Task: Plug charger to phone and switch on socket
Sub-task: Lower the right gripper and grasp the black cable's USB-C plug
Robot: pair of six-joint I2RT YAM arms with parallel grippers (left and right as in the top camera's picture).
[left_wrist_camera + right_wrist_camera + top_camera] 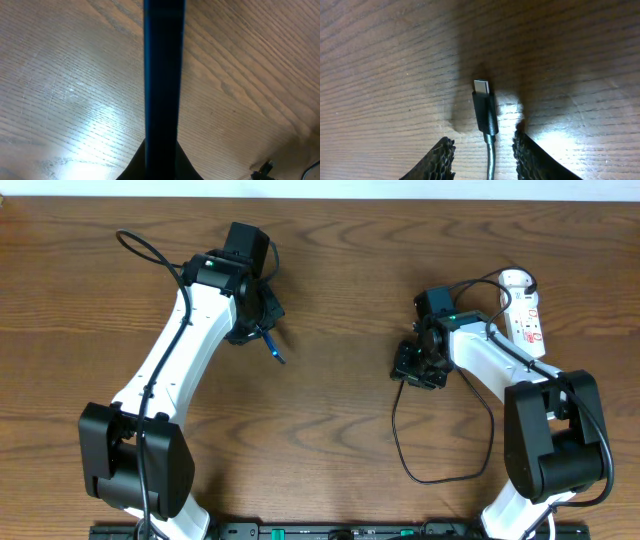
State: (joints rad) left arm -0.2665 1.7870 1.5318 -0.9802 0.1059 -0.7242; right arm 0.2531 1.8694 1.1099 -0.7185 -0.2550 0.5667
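My left gripper [258, 323] is shut on the phone [273, 346] and holds it edge-on above the table. In the left wrist view the phone [164, 85] is a dark vertical bar with a blue edge, rising from between the fingers [164, 172]. The charger [400, 442] is a thin black cable looping on the table at the right. Its connector tip [484, 107] lies flat on the wood between the fingers of my open right gripper [485, 150], which do not touch it. The right gripper [420, 366] hovers low over it. The socket [525, 312] lies at the far right.
A thin black cable curls by the socket's rounded end. The right arm's links [500, 360] lie beside the socket. A small dark object [262, 170] shows at the lower right of the left wrist view. Bare wood lies between the two grippers.
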